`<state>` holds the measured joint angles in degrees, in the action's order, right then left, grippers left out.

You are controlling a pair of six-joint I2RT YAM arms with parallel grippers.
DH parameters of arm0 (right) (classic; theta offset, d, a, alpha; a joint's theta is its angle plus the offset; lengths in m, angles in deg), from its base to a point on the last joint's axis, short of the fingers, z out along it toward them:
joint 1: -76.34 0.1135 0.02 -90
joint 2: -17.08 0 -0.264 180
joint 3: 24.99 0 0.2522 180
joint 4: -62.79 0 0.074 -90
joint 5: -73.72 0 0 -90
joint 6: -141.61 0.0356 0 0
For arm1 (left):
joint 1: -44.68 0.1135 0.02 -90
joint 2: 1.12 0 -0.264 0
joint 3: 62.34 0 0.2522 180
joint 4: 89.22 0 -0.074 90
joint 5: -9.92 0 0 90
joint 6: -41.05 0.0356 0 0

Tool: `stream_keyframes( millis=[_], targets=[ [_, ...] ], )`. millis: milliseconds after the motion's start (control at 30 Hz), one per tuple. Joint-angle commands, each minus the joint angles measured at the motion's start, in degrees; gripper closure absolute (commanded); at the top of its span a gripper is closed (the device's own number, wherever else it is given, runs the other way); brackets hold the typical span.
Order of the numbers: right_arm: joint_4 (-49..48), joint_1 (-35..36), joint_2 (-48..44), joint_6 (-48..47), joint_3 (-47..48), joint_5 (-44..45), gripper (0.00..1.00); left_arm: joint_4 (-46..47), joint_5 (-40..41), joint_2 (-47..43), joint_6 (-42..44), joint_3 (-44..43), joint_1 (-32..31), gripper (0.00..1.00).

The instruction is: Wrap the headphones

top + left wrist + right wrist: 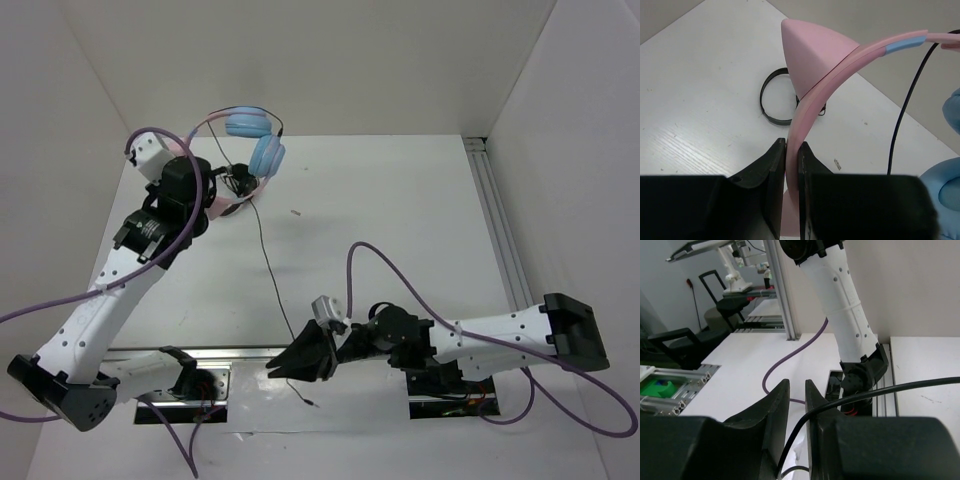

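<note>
I had the left tool [791, 148] clamped on the pink headband [812, 107] of the headphones [262, 140], which hung above the far-left corner of the worktop [400, 220]. The two blue ear cups [265, 155] hung on the far side of that grip. The thin black cable [268, 262] ran from them across the worktop to the right tool [797, 387] near the front edge. Its jaws stood slightly apart, with the cable passing loosely through the gap rather than pinched. The plug end [313, 403] trailed just beyond it. My main worry was that loose hold: any sweep toward the headband could let the cable slide out, and the wrap would have no tension. Closing hard and pulling too far carried the opposite risk, because the left tool held only the narrow edge of the band just below the cat ear [810, 50]. A tug along the cable could twist the band or drag it out of the jaws. The cable could also snag on the right arm's own purple lead. A small black ring [775, 97] lay on the worktop under the headband, and I judged a dropped headset could knock it away. I saw no box, tray or other container, so nothing was held in one.
</note>
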<state>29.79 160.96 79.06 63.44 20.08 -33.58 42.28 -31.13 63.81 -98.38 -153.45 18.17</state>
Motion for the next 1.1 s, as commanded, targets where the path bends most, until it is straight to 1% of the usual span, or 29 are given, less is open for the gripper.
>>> stream_keyframes(
  millis=[0, 67, 100, 133, 167, 200, 267, 333, 367, 400, 467, 500, 533, 600, 733, 767, 833, 867, 933, 1000, 1067],
  targets=[
    [3.3, 1.9, -1.6, -3.0, 3.3, 3.8, 0.74, 6.3, -1.8, 0.1, -1.4, 0.4, 2.2, 1.00],
    [5.2, 2.4, -2.9, -3.7, 3.3, 4.6, 0.74, 6.3, -2.3, 0.1, -1.4, 0.4, 3.9, 1.00],
    [5.7, 2.9, -2.9, -3.7, 3.3, 5.4, 0.74, 6.3, -4.0, 0.1, -1.4, 1.1, 4.5, 1.00],
    [5.7, 2.9, -3.7, -4.3, 3.3, 6.7, 0.77, 6.3, -4.7, 0.1, -1.4, 1.1, 4.5, 1.00],
    [7.4, 3.4, -4.6, -4.9, 3.3, 7.5, 0.91, 6.3, -4.7, -0.7, -1.4, 1.8, 5.2, 1.00],
    [8.2, 4.0, -4.6, -5.5, 3.9, 9.0, 1.00, 6.3, -5.3, -1.2, -0.8, 2.7, 5.2, 1.00],
    [9.4, 4.6, -5.5, -7.4, 3.9, 13.2, 1.00, 6.3, -6.1, -2.1, 0.4, 3.2, 5.2, 1.00],
    [13.9, 4.6, -6.8, -9.4, 6.4, 16.7, 1.00, 4.0, -5.5, -2.7, 0.4, 3.9, 4.6, 1.00],
    [18.2, 4.6, -6.8, -10.2, 7.7, 19.3, 1.00, 3.5, -5.5, -3.4, 1.3, 4.6, 3.3, 1.00],
    [20.7, 4.6, -6.8, -12.1, 11.4, 20.2, 1.00, 2.0, -3.5, -3.4, 1.4, 5.3, 2.4, 1.00],
    [26.3, 4.6, -5.6, -13.8, 16.0, 23.3, 1.00, -0.8, -1.5, -3.4, 0.3, 5.3, -0.4, 1.00],
    [31.7, 4.6, -4.1, -15.6, 18.2, 24.3, 1.00, -4.2, -0.5, -3.4, -0.7, 5.3, -1.3, 1.00],
    [33.7, 4.6, -3.3, -16.5, 22.2, 25.8, 1.00, -5.9, 0.1, -3.4, -3.4, 5.8, -2.1, 1.00],
    [39.5, 4.6, -1.8, -17.9, 25.5, 30.6, 1.00, -6.7, 0.6, -3.4, -4.5, 8.4, -4.6, 1.00],
    [43.2, 4.6, -1.9, -22.3, 28.2, 35.9, 1.00, -11.0, 1.8, -3.4, -9.0, 11.9, -8.6, 1.00],
    [45.4, 4.6, -1.9, -22.9, 28.9, 37.8, 1.00, -11.0, 1.8, -3.4, -9.5, 12.7, -10.3, 1.00],
    [47.5, 4.6, -1.9, -23.4, 31.5, 39.4, 1.00, -11.6, 3.2, -3.4, -10.9, 13.8, -11.8, 1.00],
    [48.9, 4.6, -1.9, -23.4, 32.6, 39.4, 1.00, -13.8, 3.8, -3.4, -12.8, 13.8, -11.8, 1.00],
    [51.5, 4.6, -1.2, -23.4, 34.0, 38.1, 1.00, -14.7, 3.8, -2.8, -15.1, 13.8, -12.3, 1.00],
    [51.5, 4.6, -1.2, -22.9, 34.5, 36.6, 1.00, -14.7, 3.3, -2.3, -16.0, 12.6, -12.3, 1.00],
    [51.5, 4.6, -0.6, -21.8, 33.9, 34.5, 1.00, -15.3, 3.3, 0.0, -16.9, 9.6, -12.3, 1.00]
  ],
)
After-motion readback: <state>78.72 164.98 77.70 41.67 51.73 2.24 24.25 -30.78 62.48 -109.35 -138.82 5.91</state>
